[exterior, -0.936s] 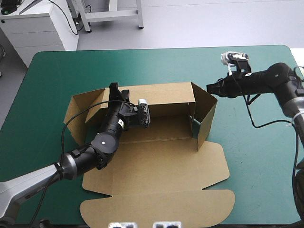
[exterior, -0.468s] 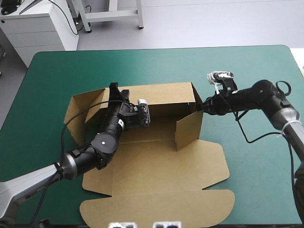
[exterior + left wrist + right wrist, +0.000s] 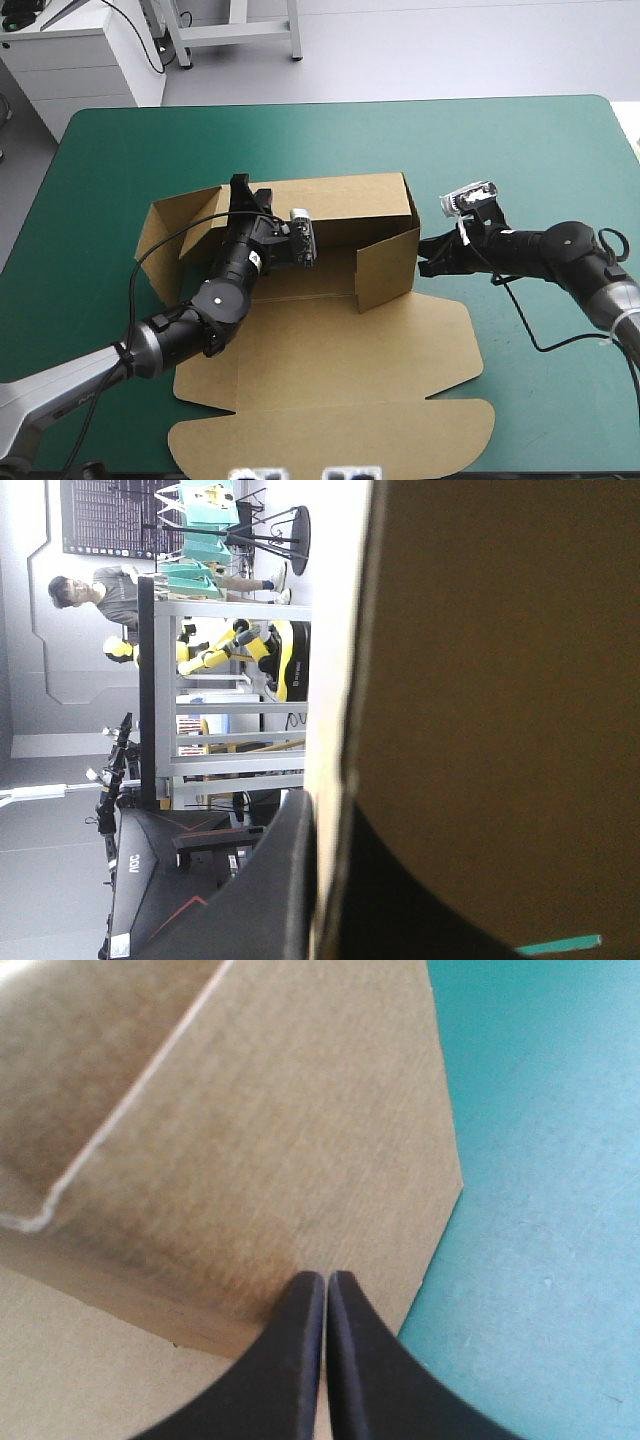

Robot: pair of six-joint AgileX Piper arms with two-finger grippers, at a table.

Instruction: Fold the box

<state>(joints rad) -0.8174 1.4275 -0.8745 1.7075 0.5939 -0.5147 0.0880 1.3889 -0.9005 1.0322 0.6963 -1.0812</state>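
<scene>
**Brown box (image 3: 330, 350) part-erected at the middle of the teal-green table (image 3: 520, 150): one arm braces, the other presses a wall inward.**

Nearest the robot, the lid (image 3: 330, 440) lies flat toward the table's near edge, evidently left down so that the walls stay reachable. Beyond it, the right side wall (image 3: 385, 268) stands angled inward over the floor panel. The right gripper (image 3: 425, 265) has its black fingers pressed together into one point and holds nothing. It touches, or all but touches, that wall's outer face, so the closed tip apparently serves as a pusher rather than a clamp. Farther back, the rear wall (image 3: 345, 200) stands upright. The left gripper (image 3: 245, 195) pinches its upper edge near the left end, board between the nearly closed fingers. This probably steadies a surface for the side wall to fold against. The left side wall (image 3: 165, 235) splays outward, not yet turned in.
</scene>
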